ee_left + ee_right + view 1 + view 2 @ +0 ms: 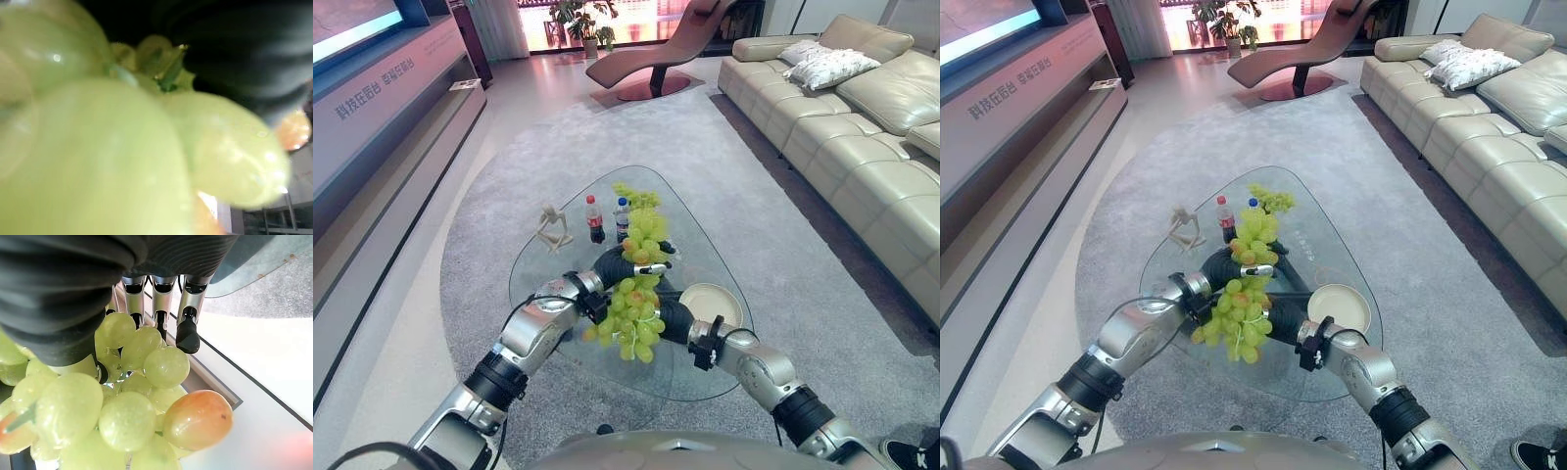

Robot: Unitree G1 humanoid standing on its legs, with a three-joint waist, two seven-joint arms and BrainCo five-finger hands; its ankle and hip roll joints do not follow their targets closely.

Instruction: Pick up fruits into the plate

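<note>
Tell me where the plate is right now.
In the left eye view, the plate lies on the glass table, right of the held grapes, near the table's right edge.

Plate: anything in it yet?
Empty. The plate sits bare on the glass table; the grape bunch hangs between both hands, beside it.

Living room or showroom lounge around me. Cream leather sofa along my right, patterned cushion on it. Curved brown chaise lounge far ahead, potted plant behind it by bright window. Large grey rug over pale floor. Long low media wall unit on my left. Glass coffee table before me, carrying two drink bottles, small figurine.
</note>
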